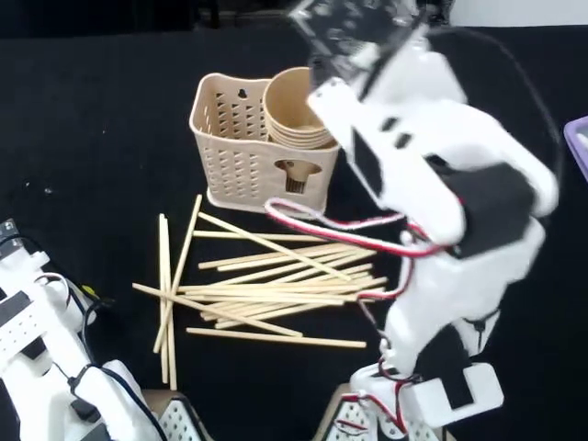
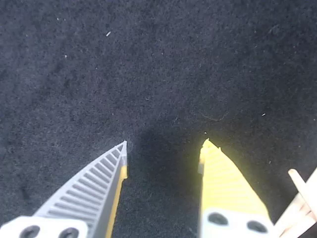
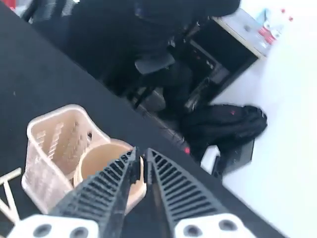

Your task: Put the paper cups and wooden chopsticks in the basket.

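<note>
— Cups, where are they?

— Stacked inside the basket (image 1: 234,138), in the half nearer the right arm (image 1: 441,184). The cups (image 1: 294,106) rise above the basket's rim.

— And the chopsticks?

— Out on the black cloth (image 1: 92,110), in a loose crisscrossed pile on the side of the basket facing the arm bases. The chopsticks (image 1: 276,285) start just beside its wall. A few cross each other at angles.

— Right gripper?

— It hangs above the basket, over the cups. The right gripper (image 3: 141,152) has its fingers drawn to a thin slit, with nothing between them that I can see.

— Left one?

— The left arm (image 1: 37,340) sits folded, well apart from the basket, beyond the pile. The left gripper (image 2: 165,144) points down at bare cloth with its fingers spread wide and nothing between them. A few chopstick ends lie just beside its yellow finger.

— Room to move?

— Bare cloth lies on the basket's far side and on the side away from the right arm. That arm's bulk and its red-and-white cable hang over the pile's end.
</note>
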You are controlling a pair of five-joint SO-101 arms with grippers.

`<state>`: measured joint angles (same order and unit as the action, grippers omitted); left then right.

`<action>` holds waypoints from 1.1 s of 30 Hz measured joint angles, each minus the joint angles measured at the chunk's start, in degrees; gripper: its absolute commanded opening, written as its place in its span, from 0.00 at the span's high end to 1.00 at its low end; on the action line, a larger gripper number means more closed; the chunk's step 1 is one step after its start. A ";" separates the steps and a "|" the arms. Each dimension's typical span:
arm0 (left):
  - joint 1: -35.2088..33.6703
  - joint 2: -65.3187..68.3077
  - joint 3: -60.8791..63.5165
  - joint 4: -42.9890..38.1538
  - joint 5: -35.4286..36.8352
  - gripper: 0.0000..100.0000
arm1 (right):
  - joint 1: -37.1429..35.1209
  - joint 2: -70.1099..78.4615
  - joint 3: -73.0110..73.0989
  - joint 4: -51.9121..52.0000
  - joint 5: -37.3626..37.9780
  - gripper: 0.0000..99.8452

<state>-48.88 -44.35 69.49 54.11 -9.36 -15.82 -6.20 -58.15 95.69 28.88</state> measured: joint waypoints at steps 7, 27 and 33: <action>0.00 0.00 0.09 0.00 0.00 0.77 | 6.33 -7.82 1.67 3.69 -3.69 0.93; -0.09 -0.09 0.62 0.00 -0.09 0.77 | -14.59 -42.29 105.14 -17.05 -0.53 0.80; -0.09 -0.09 0.62 0.00 -0.09 0.77 | -15.82 -41.93 121.67 -28.22 8.18 0.75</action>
<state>-48.97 -44.44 70.11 54.11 -9.45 -31.65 -48.13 63.52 67.47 37.05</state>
